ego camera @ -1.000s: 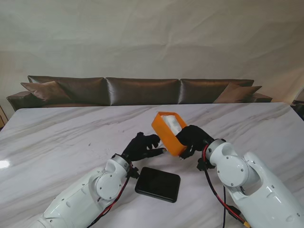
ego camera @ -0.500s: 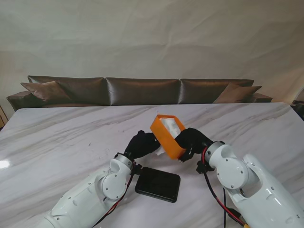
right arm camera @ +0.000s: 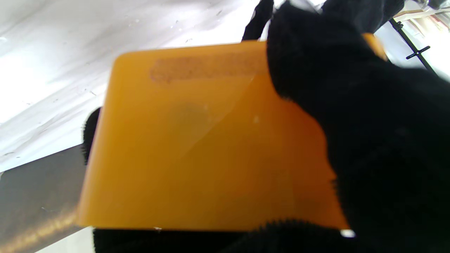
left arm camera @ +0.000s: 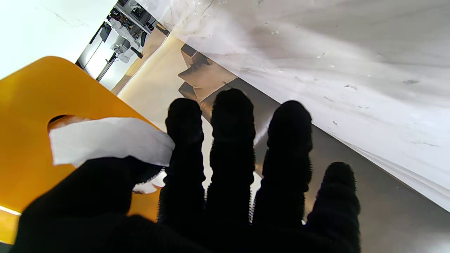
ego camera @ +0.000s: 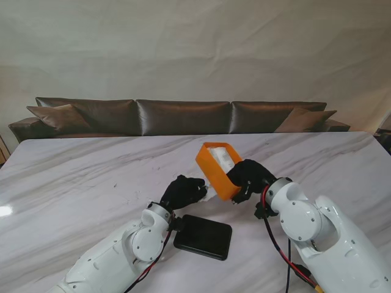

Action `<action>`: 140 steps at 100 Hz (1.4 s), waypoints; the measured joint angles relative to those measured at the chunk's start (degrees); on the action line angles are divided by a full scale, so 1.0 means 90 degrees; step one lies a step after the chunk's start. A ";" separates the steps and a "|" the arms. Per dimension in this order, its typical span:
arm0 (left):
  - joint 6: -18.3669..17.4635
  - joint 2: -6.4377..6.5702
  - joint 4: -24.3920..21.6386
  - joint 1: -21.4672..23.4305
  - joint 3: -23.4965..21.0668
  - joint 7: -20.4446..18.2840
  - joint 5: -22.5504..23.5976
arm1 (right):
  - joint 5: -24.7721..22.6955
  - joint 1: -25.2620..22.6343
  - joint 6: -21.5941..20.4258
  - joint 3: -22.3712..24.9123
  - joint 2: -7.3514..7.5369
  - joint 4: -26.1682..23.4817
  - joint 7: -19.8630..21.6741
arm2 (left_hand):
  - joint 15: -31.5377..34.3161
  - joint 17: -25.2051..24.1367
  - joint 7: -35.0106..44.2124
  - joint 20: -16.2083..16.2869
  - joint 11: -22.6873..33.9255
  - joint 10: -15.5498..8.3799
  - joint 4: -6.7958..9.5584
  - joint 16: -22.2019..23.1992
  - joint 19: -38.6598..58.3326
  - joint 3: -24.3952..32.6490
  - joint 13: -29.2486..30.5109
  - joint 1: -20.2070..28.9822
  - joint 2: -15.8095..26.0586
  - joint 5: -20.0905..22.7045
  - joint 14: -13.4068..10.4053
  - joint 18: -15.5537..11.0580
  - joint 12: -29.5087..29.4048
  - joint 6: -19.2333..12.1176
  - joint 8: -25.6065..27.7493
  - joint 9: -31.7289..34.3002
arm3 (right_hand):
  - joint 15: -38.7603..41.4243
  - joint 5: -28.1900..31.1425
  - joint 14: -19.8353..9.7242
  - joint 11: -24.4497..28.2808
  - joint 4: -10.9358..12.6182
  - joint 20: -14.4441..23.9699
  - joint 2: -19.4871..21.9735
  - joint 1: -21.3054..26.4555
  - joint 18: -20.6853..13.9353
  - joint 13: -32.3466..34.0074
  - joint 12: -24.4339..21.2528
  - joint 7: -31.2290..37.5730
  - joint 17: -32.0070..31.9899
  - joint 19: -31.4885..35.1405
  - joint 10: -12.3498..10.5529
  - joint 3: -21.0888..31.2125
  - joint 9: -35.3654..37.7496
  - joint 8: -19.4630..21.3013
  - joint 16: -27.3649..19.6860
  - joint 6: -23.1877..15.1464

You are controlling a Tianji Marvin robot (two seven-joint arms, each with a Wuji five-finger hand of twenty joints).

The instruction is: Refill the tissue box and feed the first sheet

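The orange tissue box is held tilted above the marble table, its open underside turned up with the white tissue stack showing inside. The right hand wraps the box's right side in a firm grasp. Just left of the box, the left hand pinches a white sheet poking from the box's slot between thumb and forefinger, other fingers extended. Nearer to me than the box lies a black lid, flat on the table.
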 measured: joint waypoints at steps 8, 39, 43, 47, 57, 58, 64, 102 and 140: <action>0.0015 0.0007 -0.0004 0.0019 0.0001 -0.0013 0.0006 | -0.0030 -0.0010 0.0019 0.0027 0.0000 -0.0032 0.0000 | 0.0001 0.0000 0.0023 0.0000 0.0000 0.0009 0.0001 0.0006 0.0000 -0.0001 0.0000 0.0000 0.0001 -0.0001 0.0000 0.0000 0.0004 0.0000 0.0070 -0.0001 | 0.0014 0.0000 0.0008 0.0000 0.0000 0.0000 0.0000 0.0000 0.0000 0.0002 0.0005 0.0000 0.0000 0.0001 0.0000 0.0000 0.0000 0.0012 0.0000 0.0000; -0.0283 0.0103 -0.0058 0.0092 -0.0183 -0.0401 -0.0001 | -0.0654 -0.0003 0.0038 0.0006 0.0018 -0.0047 0.0003 | -0.2552 -0.0927 -0.2485 0.0001 -0.2020 -0.0061 -0.2043 -0.0771 0.0000 -0.2136 -0.2135 -0.1136 -0.0179 -0.2992 -0.0276 -0.0135 -0.1234 0.1071 -0.2893 -0.3055 | 0.0027 0.0000 0.0016 -0.0018 0.0000 0.0001 0.0039 0.0000 -0.0003 0.0002 0.0006 -0.0002 0.0000 0.0013 0.0001 0.0001 0.0000 0.0039 0.0001 -0.0001; -0.0286 0.0125 -0.0059 0.0096 -0.0219 -0.0310 0.0170 | -0.0856 0.0021 0.0036 -0.0029 0.0028 -0.0020 0.0007 | -0.2686 -0.1076 -0.2597 0.0001 -0.2090 -0.0093 -0.2081 -0.0775 0.0000 -0.2147 -0.2328 -0.1146 -0.0180 -0.3178 -0.0294 -0.0154 -0.1315 0.1173 -0.3043 -0.3290 | 0.0028 0.0000 0.0016 -0.0021 0.0000 0.0001 0.0041 0.0000 -0.0004 0.0002 0.0006 -0.0002 0.0000 0.0014 0.0001 0.0001 0.0000 0.0040 0.0001 -0.0001; -0.0273 0.0145 -0.0075 0.0116 -0.0311 -0.0292 0.0337 | -0.0946 0.0057 0.0032 -0.0072 0.0041 0.0026 0.0007 | -0.2829 -0.1157 -0.2715 0.0001 -0.2219 -0.0110 -0.2082 -0.0825 0.0000 -0.2151 -0.2426 -0.1192 -0.0180 -0.3235 -0.0296 -0.0165 -0.1382 0.1260 -0.3184 -0.3359 | 0.0029 0.0000 0.0016 -0.0031 0.0000 0.0001 0.0041 0.0000 -0.0027 0.0002 0.0006 -0.0002 0.0000 0.0014 0.0002 0.0001 0.0000 0.0041 0.0001 -0.0002; -0.0093 0.0215 -0.0238 0.0224 -0.0606 -0.0284 0.0503 | -0.1105 0.0232 -0.0044 -0.0260 0.0072 0.0261 -0.0005 | -0.2974 -0.1315 -0.2975 0.0001 -0.2332 -0.0112 -0.2082 -0.0838 0.0000 -0.2151 -0.2526 -0.1195 -0.0181 -0.3384 -0.0296 -0.0178 -0.1517 0.1400 -0.3441 -0.3595 | 0.0029 0.0000 0.0016 -0.0105 0.0000 0.0001 0.0053 0.0000 -0.0073 0.0002 0.0023 -0.0011 -0.0007 0.0014 0.0002 0.0001 0.0000 0.0057 0.0002 -0.0050; -0.0056 0.0224 -0.0262 0.0236 -0.0629 -0.0278 0.0510 | -0.1137 0.0255 -0.0062 -0.0283 0.0075 0.0292 -0.0007 | -0.2974 -0.1320 -0.2975 0.0001 -0.2332 -0.0112 -0.2082 -0.0838 0.0000 -0.2151 -0.2526 -0.1195 -0.0181 -0.3384 -0.0296 -0.0178 -0.1519 0.1402 -0.3448 -0.3600 | 0.0029 0.0000 0.0016 -0.0124 0.0000 0.0001 0.0056 0.0000 -0.0076 0.0002 0.0042 -0.0013 -0.0008 0.0014 0.0002 0.0001 0.0000 0.0061 0.0002 -0.0051; 0.0188 0.0267 -0.0410 0.0322 -0.0775 -0.0218 0.0572 | -0.1320 0.0410 -0.0171 -0.0435 0.0087 0.0502 -0.0046 | -0.3108 -0.1405 -0.3119 0.0001 -0.2387 -0.0112 -0.2086 -0.0848 0.0000 -0.2152 -0.2618 -0.1195 -0.0181 -0.3388 -0.0296 -0.0179 -0.1573 0.1418 -0.3596 -0.3668 | 0.0029 -0.0001 0.0016 -0.0199 0.0000 0.0001 0.0112 0.0000 -0.0112 -0.0001 0.0080 -0.0071 -0.0046 0.0015 0.0002 0.0001 0.0000 0.0073 0.0009 -0.0065; 0.0538 0.0396 -0.0720 0.0667 -0.1280 0.0287 0.1064 | -0.1645 0.1751 -0.0962 -0.1912 0.0067 0.2438 -0.0960 | -0.4344 -0.2095 -0.3540 -0.0471 -0.3097 0.0027 -0.2230 -0.2055 0.0000 -0.2292 -0.3214 -0.1195 -0.0181 -0.3461 -0.0256 -0.0156 -0.2403 0.1562 -0.4134 -0.4137 | -0.0005 -0.0180 -0.0272 -0.0562 -0.0058 0.0004 0.0771 -0.0099 -0.1041 -0.0329 0.0158 -0.0244 -0.0323 0.0018 -0.0242 -0.0379 -0.0186 0.0308 0.0089 -0.0532; 0.0562 0.0400 -0.0671 0.0637 -0.1279 0.0506 0.1116 | -0.1807 0.2432 -0.1287 -0.2818 0.0016 0.3452 -0.1275 | -0.4427 -0.2266 -0.3611 -0.0616 -0.3096 0.0046 -0.2231 -0.2201 0.0000 -0.2379 -0.3214 -0.1195 -0.0166 -0.3461 -0.0217 -0.0135 -0.2528 0.1562 -0.4200 -0.4127 | -0.0139 -0.0359 -0.0447 -0.0894 -0.0279 0.0001 0.0838 -0.0195 -0.1619 -0.0422 0.0024 -0.0449 -0.0402 0.0018 -0.0555 -0.0460 -0.0501 0.0385 0.0223 -0.0843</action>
